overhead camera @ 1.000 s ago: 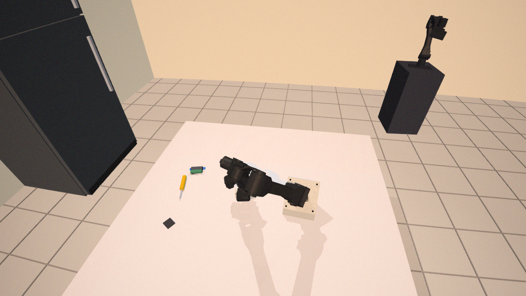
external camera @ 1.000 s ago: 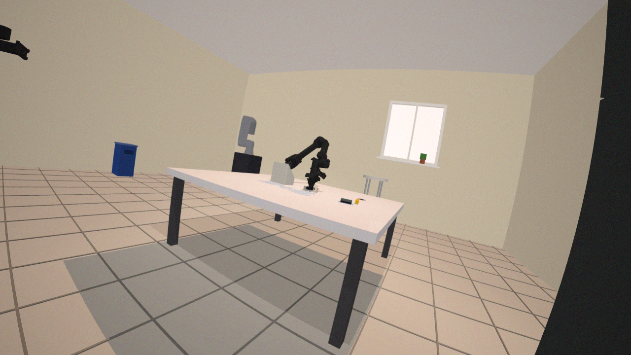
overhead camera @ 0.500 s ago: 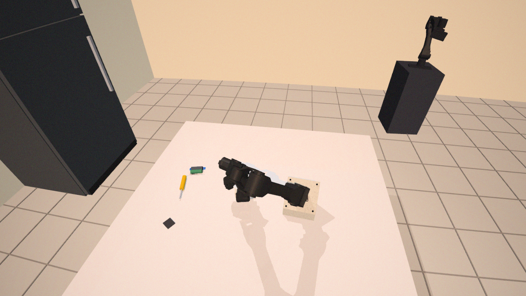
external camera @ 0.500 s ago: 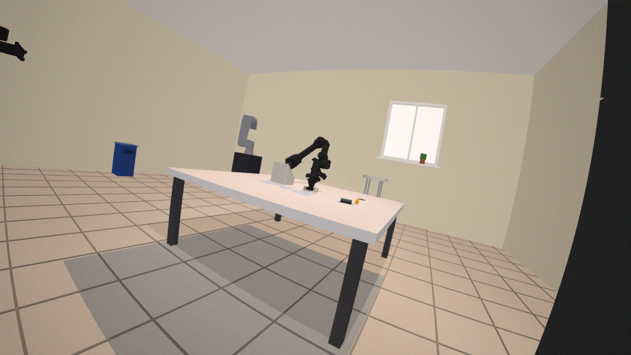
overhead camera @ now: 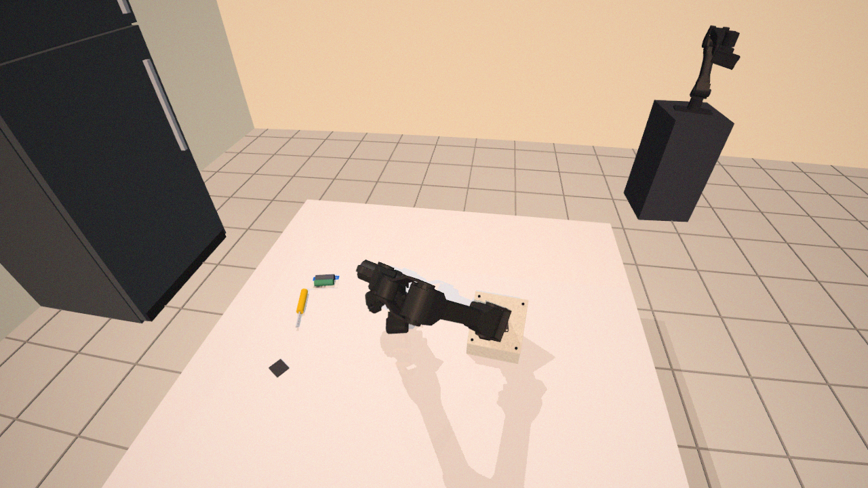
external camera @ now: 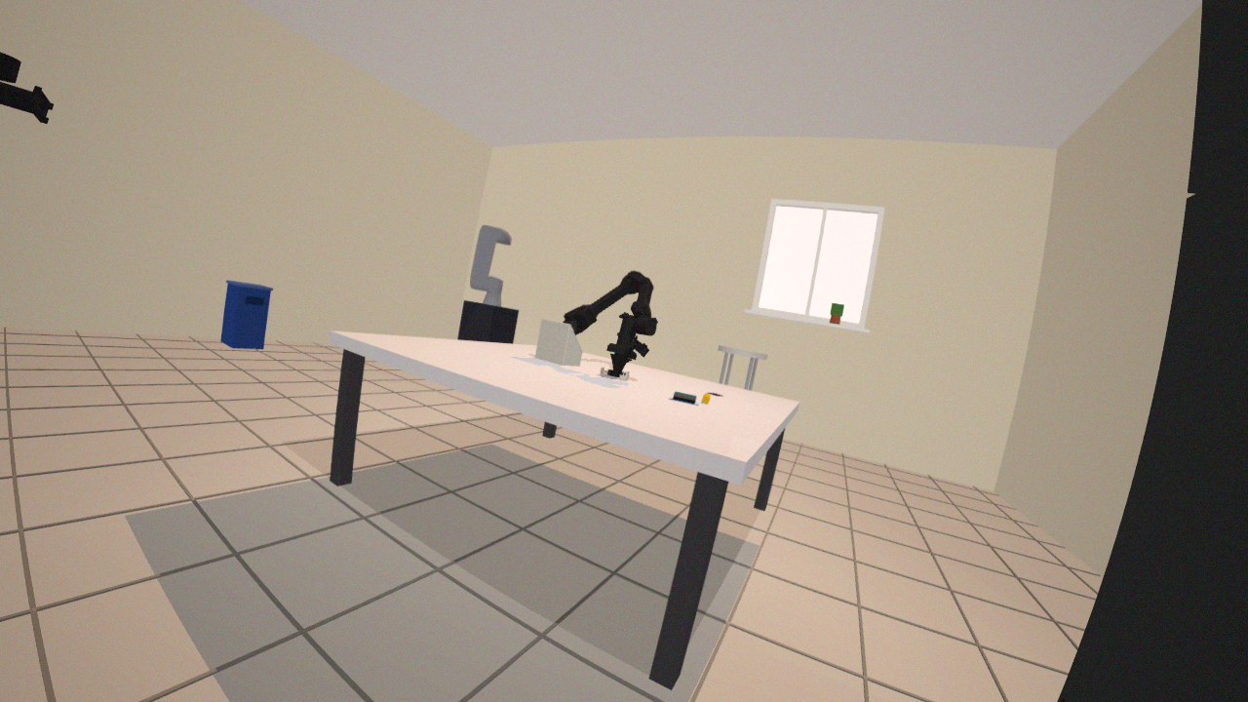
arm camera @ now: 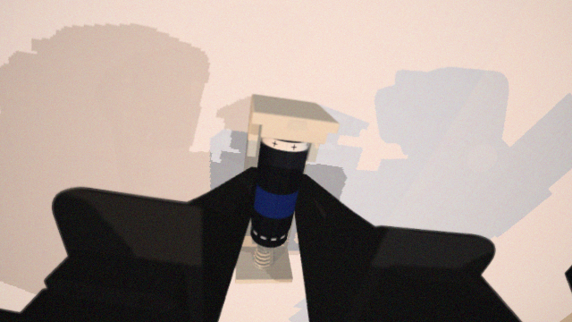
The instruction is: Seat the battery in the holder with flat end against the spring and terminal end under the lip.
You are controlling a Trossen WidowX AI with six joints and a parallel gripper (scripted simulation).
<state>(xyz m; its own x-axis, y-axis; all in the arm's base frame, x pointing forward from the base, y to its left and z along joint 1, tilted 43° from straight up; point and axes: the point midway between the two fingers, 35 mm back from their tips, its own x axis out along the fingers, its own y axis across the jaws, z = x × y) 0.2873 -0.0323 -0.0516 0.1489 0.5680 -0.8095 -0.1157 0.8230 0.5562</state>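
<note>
The battery (arm camera: 276,201), black with a blue band, is between the fingers in the wrist view. My gripper (arm camera: 277,178) is shut on it. Its plus-marked end meets the lip (arm camera: 295,127) of the beige holder (arm camera: 264,274), and the terminal tip is hidden beneath the lip. The flat end is at the coil spring (arm camera: 263,258), which shows just beyond it. Whether the battery lies fully flat is unclear, as the fingers cover the holder's middle. In the exterior view, my gripper (external camera: 616,371) points down, low at the table.
The arm's speckled base block (overhead camera: 515,324) stands on the white table (overhead camera: 570,424). A green and black part (overhead camera: 324,280) (external camera: 684,398), a yellow-handled screwdriver (overhead camera: 302,301) (external camera: 706,398) and a dark square (overhead camera: 278,367) lie away from the gripper.
</note>
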